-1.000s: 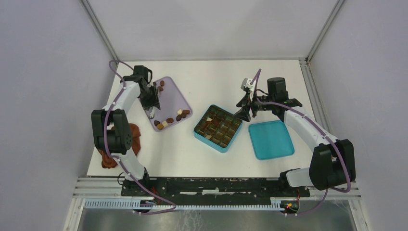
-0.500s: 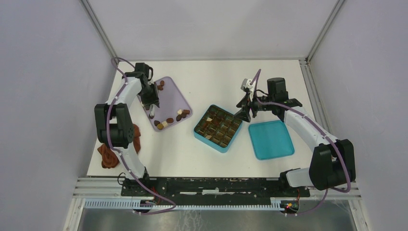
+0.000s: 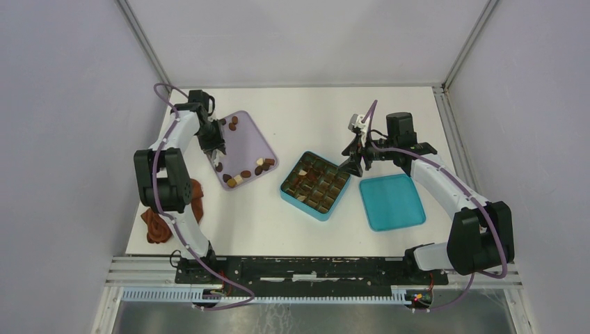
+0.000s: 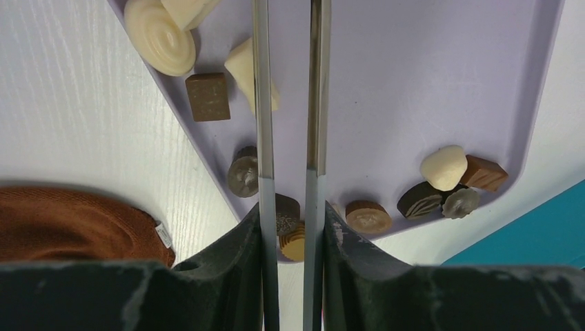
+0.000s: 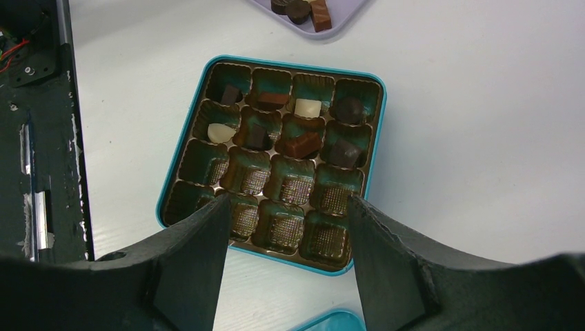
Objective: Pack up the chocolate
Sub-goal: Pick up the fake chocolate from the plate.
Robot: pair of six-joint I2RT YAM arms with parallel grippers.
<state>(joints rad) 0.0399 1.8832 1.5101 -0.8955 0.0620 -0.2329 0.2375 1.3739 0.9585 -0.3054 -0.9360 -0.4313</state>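
Note:
Several chocolate pieces point(image 3: 243, 174) lie on the lilac tray point(image 3: 254, 142). In the left wrist view they are cream, tan and dark pieces point(image 4: 368, 215) along the tray's point(image 4: 414, 83) edges. My left gripper point(image 3: 216, 145) hangs over the tray's left side. It holds tongs whose long thin blades point(image 4: 288, 14) stand a narrow gap apart, with nothing between them where they show; their tips run out of frame. The teal gridded box point(image 3: 315, 184) holds several pieces point(image 5: 300, 145) in its far cells. My right gripper point(image 3: 355, 163) hovers open and empty point(image 5: 290, 200) over the box's point(image 5: 376, 138) near rows.
The teal lid point(image 3: 392, 202) lies flat to the right of the box, its corner showing in the right wrist view point(image 5: 331, 321). A reddish-brown cloth point(image 3: 167, 216) sits at the table's left edge beside the left arm point(image 4: 69, 221).
My left gripper has shifted a little over the tray, and the tongs' blades have drawn closer together. The right arm has not moved.

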